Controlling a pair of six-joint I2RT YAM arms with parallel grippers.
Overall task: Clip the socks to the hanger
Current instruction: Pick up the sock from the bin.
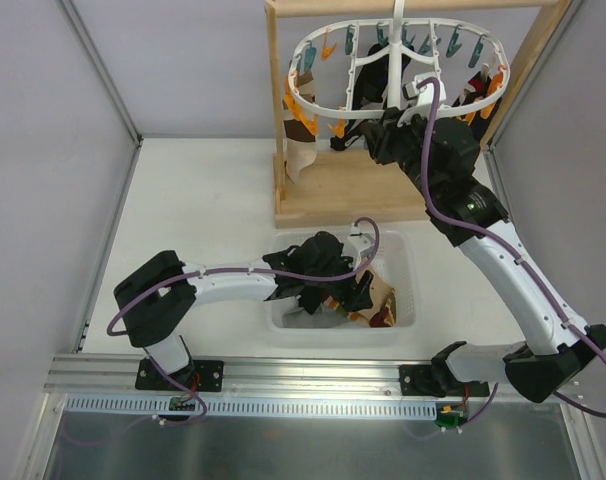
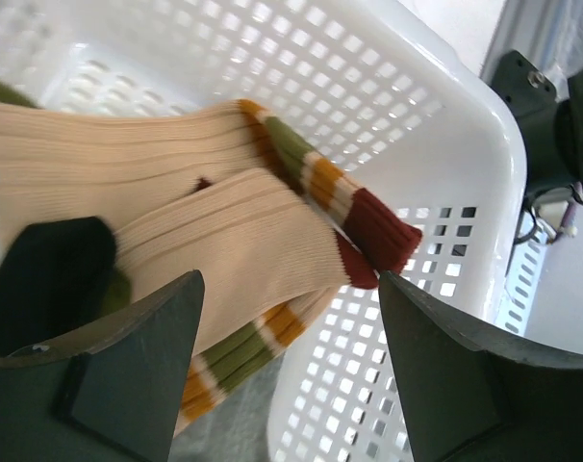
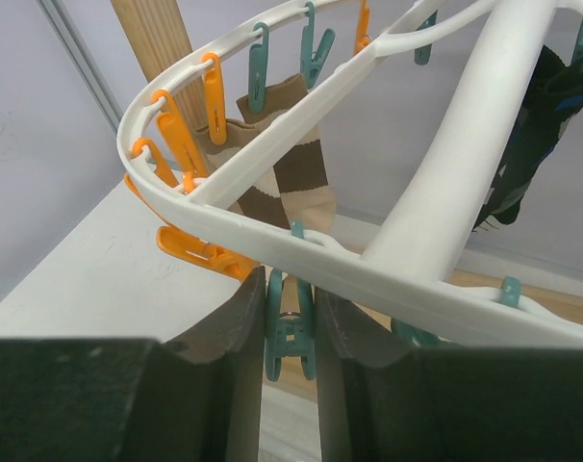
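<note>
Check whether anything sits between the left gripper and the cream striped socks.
Nothing visible does. The left gripper is open directly over the cream striped socks in the basket; a dark sock covers only their left edge.

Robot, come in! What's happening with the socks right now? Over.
Left gripper open over tan socks in basket. Right gripper shut on teal clothespin on hanger. Striped sock hanging. Nothing blocking.

cream striped socks (image 2: 224,241) lie in the basket (image 2: 465,115); white hanger (image 3: 431,192) hangs level.

No text, label, brand, number or sign can be read anywhere.
</note>
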